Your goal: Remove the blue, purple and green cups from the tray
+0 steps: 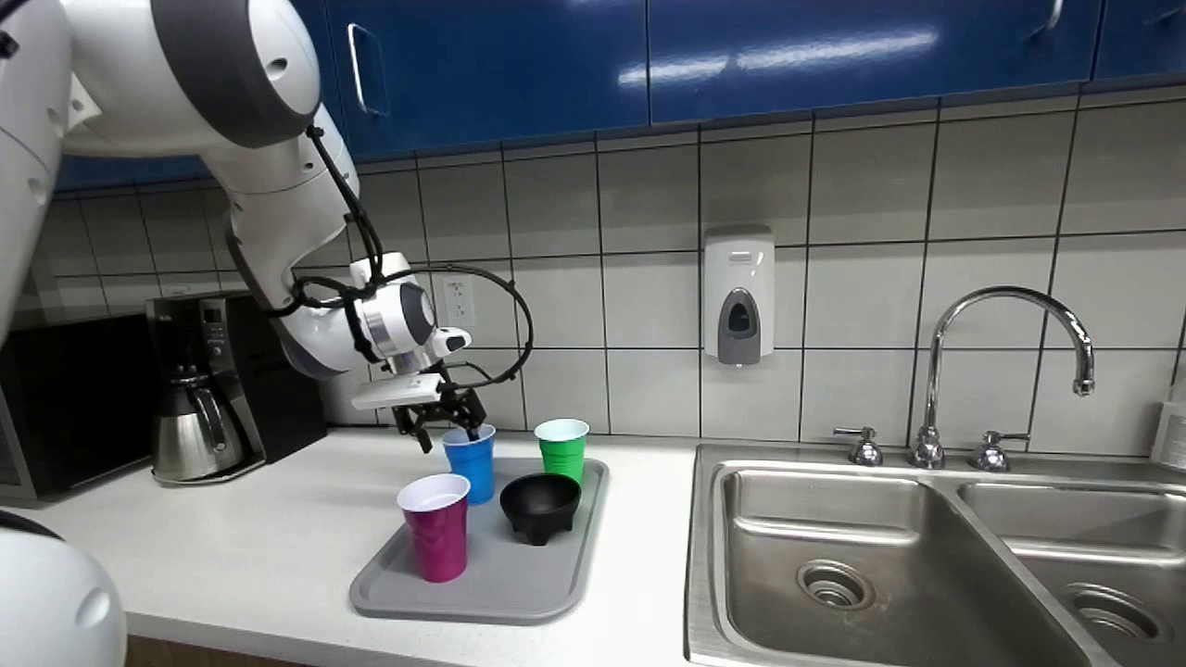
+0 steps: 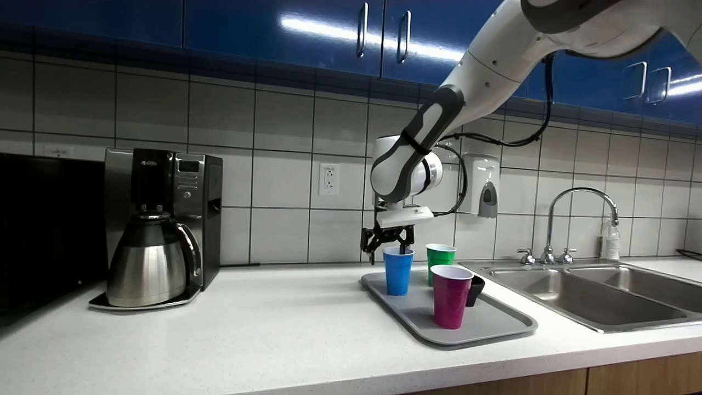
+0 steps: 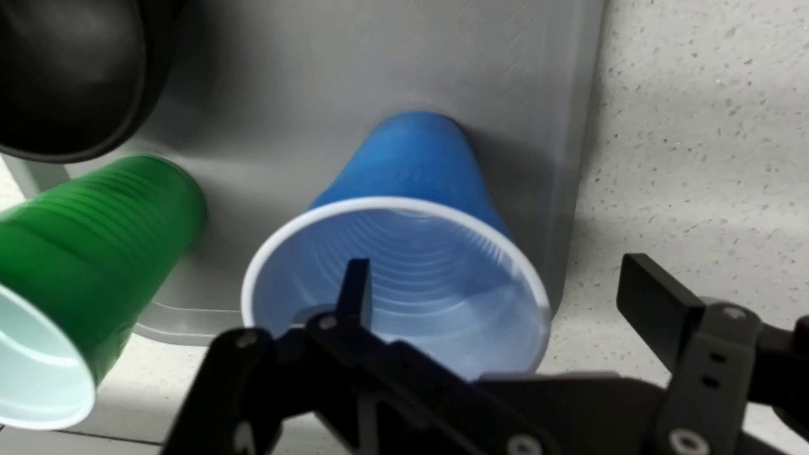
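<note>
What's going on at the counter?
A white robot arm has its open black gripper at a bright blue tapered plastic cup, one finger in or just above its mouth, the other outside. Nothing is gripped. That cup, a magenta-purple tapered plastic cup, a bright green tapered plastic cup and a small round black bowl all sit on a flat grey rectangular tray.

We record a glossy white arm (image 2: 491, 71) with smooth, rounded joint housings (image 1: 283, 42) and broad dark grey bands (image 1: 227, 69). Black cables (image 2: 513, 144), cinched with black straps (image 2: 415, 143), loop outward. We note a slim white block (image 2: 405, 216) fitted by the claw (image 3: 496, 275): black jointed links (image 3: 411, 379), silvery round screw heads (image 3: 689, 440), blocky black fingertips (image 3: 660, 309).
</note>
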`<state>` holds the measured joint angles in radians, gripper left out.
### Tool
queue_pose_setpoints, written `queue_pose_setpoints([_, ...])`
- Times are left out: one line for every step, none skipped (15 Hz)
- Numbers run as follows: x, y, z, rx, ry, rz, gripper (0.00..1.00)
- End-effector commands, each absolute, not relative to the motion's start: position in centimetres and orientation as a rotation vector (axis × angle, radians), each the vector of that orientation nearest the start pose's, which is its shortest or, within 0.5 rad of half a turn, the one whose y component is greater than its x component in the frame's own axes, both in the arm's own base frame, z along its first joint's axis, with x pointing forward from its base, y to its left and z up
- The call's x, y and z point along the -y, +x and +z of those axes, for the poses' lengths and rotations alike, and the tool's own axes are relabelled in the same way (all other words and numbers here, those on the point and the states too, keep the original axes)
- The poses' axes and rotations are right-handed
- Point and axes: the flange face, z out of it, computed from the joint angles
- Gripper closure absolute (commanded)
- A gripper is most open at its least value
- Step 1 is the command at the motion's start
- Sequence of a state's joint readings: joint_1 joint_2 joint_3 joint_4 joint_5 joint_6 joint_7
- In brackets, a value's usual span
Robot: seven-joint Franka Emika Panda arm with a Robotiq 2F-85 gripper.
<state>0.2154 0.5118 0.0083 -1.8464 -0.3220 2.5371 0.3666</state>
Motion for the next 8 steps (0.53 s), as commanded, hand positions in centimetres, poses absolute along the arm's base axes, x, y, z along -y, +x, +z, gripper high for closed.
queue_pose_setpoints([-14.96,65.72,26.32,0.205,-3.260,-0.407,0.21])
queue_pose_setpoints([-14.95,65.83,26.29,0.207,-3.260,-0.410,0.28])
queue_pose_setpoints([-14.96,65.90,26.25,0.208,-3.261,-0.413,0.34])
queue_pose_setpoints([-14.96,65.97,26.26,0.208,-3.261,-0.415,0.42])
queue_pose_setpoints([-14.98,66.01,26.27,0.209,-3.262,-0.416,0.51])
queue_pose_setpoints([-14.99,66.02,26.31,0.209,-3.264,-0.417,0.58])
queue_pose_setpoints([-15.02,66.00,26.36,0.210,-3.265,-0.418,0.67])
queue_pose_setpoints([-15.06,65.98,26.46,0.211,-3.266,-0.419,0.73])
